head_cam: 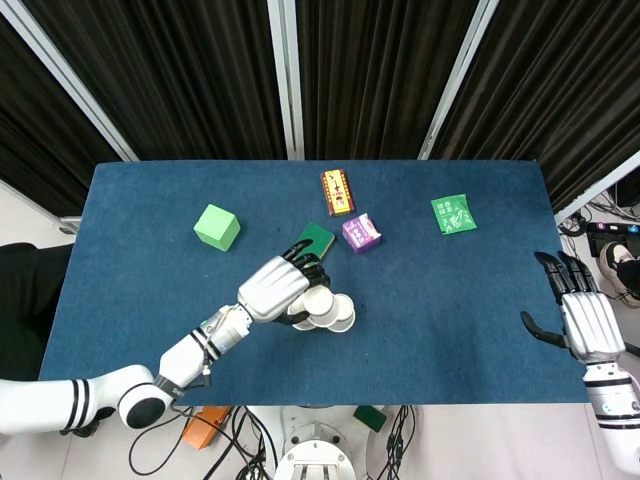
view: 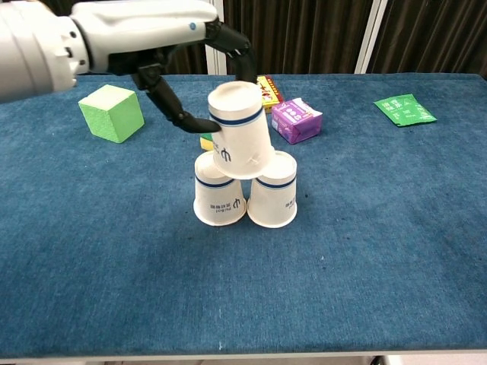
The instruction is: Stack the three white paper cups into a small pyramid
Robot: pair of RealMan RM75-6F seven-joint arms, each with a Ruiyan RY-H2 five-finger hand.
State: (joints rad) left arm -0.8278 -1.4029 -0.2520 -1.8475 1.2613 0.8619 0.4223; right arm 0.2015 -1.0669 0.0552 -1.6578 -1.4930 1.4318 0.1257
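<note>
Two white paper cups stand upside down side by side, the left one (view: 219,199) and the right one (view: 273,200), touching each other. My left hand (view: 179,53) holds a third white cup (view: 239,131) upside down and slightly tilted, its rim at the tops of the two lower cups. In the head view the left hand (head_cam: 277,286) covers only a small part of the cups (head_cam: 328,310). My right hand (head_cam: 587,320) is open at the table's right edge, holding nothing.
A green cube (view: 112,112) sits at the left. A green-and-yellow sponge (head_cam: 318,236), a purple packet (view: 296,120) and an orange box (view: 262,90) lie behind the cups. A green sachet (view: 404,109) lies at the far right.
</note>
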